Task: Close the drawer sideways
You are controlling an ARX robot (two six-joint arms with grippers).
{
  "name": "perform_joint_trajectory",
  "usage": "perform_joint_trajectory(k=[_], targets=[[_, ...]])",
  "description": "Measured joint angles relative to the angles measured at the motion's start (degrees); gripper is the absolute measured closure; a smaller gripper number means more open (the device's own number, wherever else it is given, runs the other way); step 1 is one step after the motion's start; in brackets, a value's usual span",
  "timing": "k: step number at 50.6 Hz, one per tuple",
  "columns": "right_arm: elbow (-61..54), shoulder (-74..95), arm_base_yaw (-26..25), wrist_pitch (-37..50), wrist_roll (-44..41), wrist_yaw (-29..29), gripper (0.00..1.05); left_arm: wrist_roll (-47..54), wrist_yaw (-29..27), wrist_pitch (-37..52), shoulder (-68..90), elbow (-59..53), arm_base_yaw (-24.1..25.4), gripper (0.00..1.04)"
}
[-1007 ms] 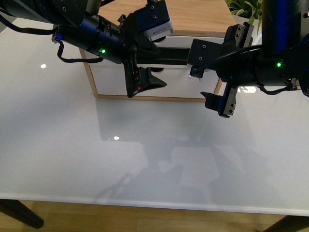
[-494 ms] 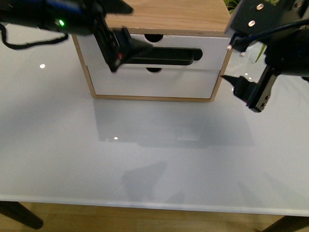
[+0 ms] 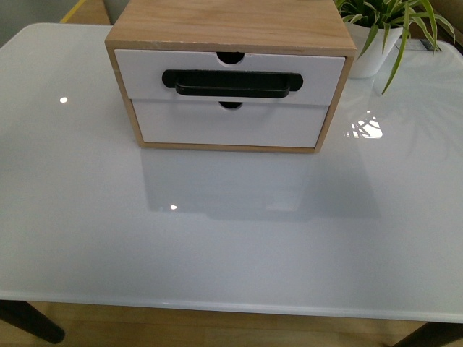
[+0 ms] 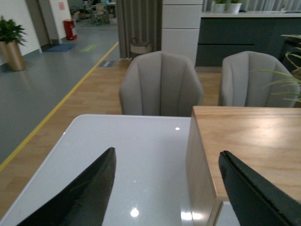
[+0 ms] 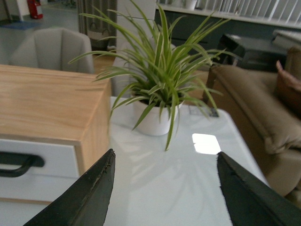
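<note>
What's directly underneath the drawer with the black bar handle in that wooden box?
A second, plain white drawer front sits under the drawer, inside the same wooden box. Both are shut, so their contents are hidden.

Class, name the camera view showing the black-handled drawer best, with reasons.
The front view: the drawer shows its whole white front, bar handle and notch. The right wrist view catches only one end of the drawer. The left wrist view shows just the cabinet's wooden top and side.
</note>
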Motion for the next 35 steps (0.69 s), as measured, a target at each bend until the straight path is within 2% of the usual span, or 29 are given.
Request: perform_joint_trajectory(k=[8,15,20,24,35], targets=[[-8.09,-7.28,0.04,-0.96,6.32,-0.02,0.79,-0.15,-0.74,2.23,-7.48,-12.26,-0.59,0.79],[-11.65,-13.11,0.04,-2.99,6.91,-0.02,1.03,-0.46,-0.87,2.51,-13.31,-17.88,-0.59,1.03],[-14.38,-18.49,0.04,-5.95,7.15,0.00,1.03,-0.33,-0.85,1.84,-18.38,-22.16,-0.59,1.03],[-17.07,-19.50,0.07,-3.56,7.19,-0.02,1.03,-0.33,-0.85,0.48,-22.21,-24.70,-0.59,1.03],[-19.47,-28.57,0.04,-10.82,7.21,0.00,1.03,-0.33,-0.81,-2.38,-29.55,-29.14,-0.61,1.03]])
